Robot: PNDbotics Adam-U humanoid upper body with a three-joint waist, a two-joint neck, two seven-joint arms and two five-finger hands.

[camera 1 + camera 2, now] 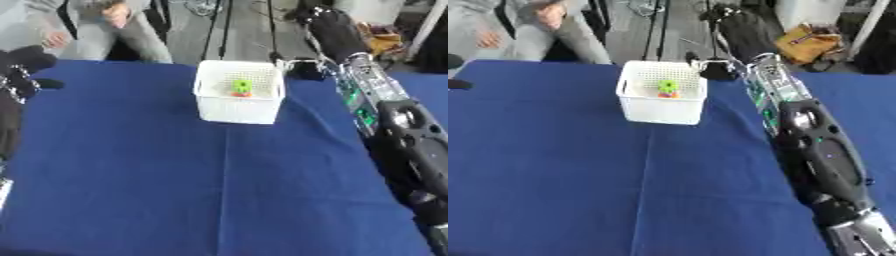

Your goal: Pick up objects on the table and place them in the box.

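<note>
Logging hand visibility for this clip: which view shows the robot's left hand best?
The left eye view: the left hand shows at the left edge, fingers open, holding nothing. The right eye view catches only a dark sliver of it.

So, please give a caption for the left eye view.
White box holding a green toy on the blue table, right arm reaching beside it.

Grey floor (245, 30) beyond a blue-clothed table (175, 190), cables trailing across it

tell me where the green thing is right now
The small green object sits inside the white box, toward its far side, on the blue tablecloth, with the right hand just beside the box's far right corner.
</note>
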